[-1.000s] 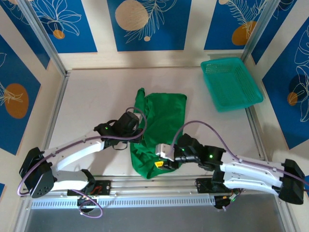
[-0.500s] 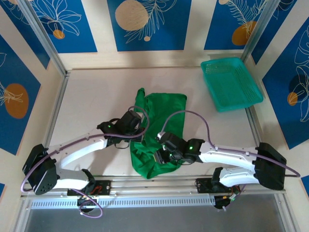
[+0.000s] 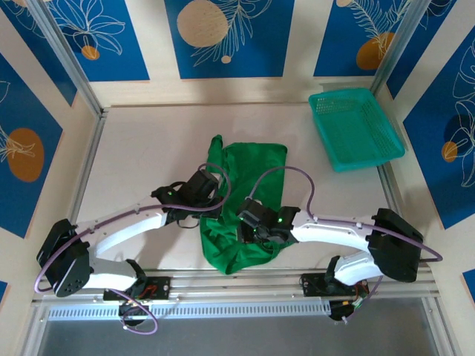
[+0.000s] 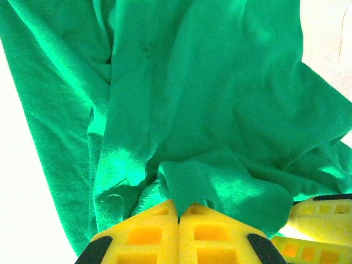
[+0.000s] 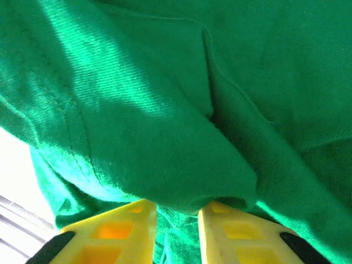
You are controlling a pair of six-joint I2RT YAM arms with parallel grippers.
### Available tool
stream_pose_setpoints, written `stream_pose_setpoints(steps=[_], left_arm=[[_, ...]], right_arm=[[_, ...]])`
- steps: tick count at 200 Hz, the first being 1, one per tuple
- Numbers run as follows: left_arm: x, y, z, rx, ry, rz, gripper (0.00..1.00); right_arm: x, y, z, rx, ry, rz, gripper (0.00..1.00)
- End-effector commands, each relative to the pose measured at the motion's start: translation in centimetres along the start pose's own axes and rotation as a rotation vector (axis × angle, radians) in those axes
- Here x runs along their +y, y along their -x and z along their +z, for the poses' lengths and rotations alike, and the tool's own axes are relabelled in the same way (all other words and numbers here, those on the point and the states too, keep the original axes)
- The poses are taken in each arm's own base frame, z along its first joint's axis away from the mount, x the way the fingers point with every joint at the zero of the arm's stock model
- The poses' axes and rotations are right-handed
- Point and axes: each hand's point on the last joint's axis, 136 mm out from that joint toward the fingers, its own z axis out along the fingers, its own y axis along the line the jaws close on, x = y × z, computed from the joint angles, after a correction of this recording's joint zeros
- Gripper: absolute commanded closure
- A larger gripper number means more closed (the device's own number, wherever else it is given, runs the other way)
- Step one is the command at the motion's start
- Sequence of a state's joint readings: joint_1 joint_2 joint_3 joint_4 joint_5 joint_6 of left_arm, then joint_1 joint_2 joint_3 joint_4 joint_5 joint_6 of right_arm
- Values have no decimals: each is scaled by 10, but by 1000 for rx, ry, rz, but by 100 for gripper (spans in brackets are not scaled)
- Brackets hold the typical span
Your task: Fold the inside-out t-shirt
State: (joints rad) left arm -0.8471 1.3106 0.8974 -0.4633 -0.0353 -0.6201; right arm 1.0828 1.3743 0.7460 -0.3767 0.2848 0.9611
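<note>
A bright green inside-out t-shirt (image 3: 256,167) lies crumpled in a long bundle on a pale tabletop (image 3: 148,156), seen from above. A teal mesh basket (image 3: 349,94) sits well apart from the t-shirt, off its far right corner. The left gripper (image 4: 179,204) rests at the t-shirt's left edge, its yellow fingers (image 4: 148,234) pressed fully together with a small fold of the cloth pinched at their tips. The right gripper (image 5: 177,206) sits on the t-shirt's near end, its fingers a narrow gap apart, still closing on a fold of the green cloth at their tips
</note>
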Motion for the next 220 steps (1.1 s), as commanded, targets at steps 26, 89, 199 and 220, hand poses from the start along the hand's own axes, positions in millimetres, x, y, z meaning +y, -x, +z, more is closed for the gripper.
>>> stream_pose_setpoints(steps=[26,89,199,220], left_arm=[[6,6,0,-16,21,-10,100],[8,11,-2,-39,14,-24,100],[41,23,-34,-141,93,-41,100],[46,20,-36,-151,101,-51,100]], right_arm=[[9,2,3,13,12,17,85],[21,1,-12,28,75,3,100],[118,-40,-58,252,527,-214,100],[134,-56,-49,323,563,-244,100]])
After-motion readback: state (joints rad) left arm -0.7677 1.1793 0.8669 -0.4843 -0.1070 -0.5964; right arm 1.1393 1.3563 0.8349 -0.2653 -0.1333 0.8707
